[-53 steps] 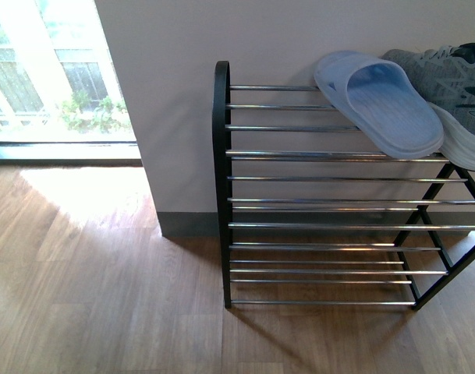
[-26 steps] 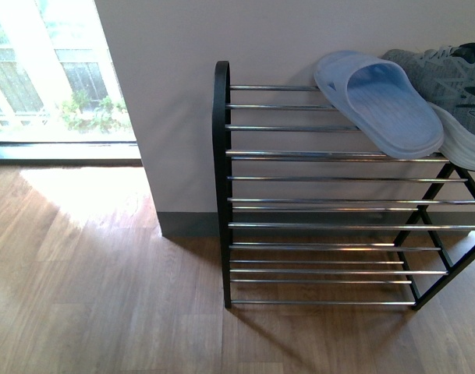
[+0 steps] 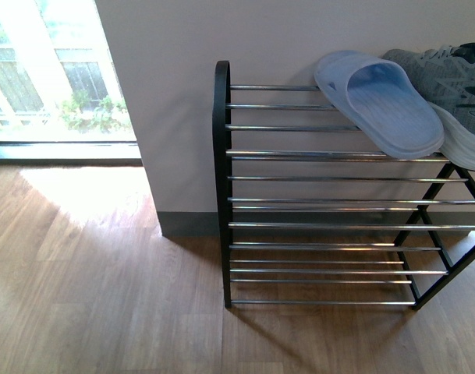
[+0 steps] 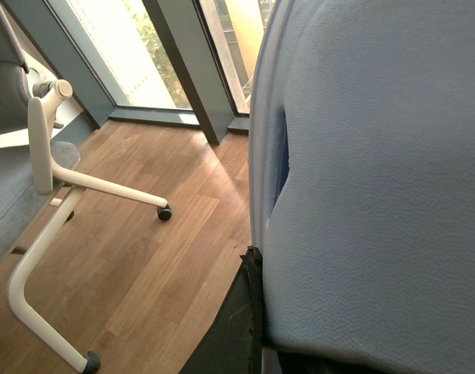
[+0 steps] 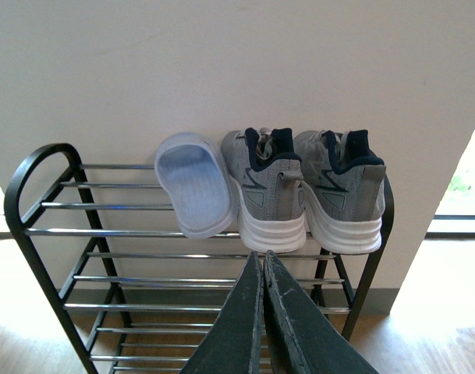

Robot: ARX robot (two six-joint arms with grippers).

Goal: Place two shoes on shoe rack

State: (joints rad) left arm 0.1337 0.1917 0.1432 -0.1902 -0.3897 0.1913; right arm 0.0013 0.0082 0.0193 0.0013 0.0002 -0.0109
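No legible text, label, brand or number anywhere in front or wrist views.

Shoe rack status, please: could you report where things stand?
Left gripper shut on second slide. Right gripper shut, empty. One slide, both sneakers on rack top.

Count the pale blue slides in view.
2. One slide lies on the rack's top shelf beside the sneakers; the other slide fills the left wrist view, apparently held.
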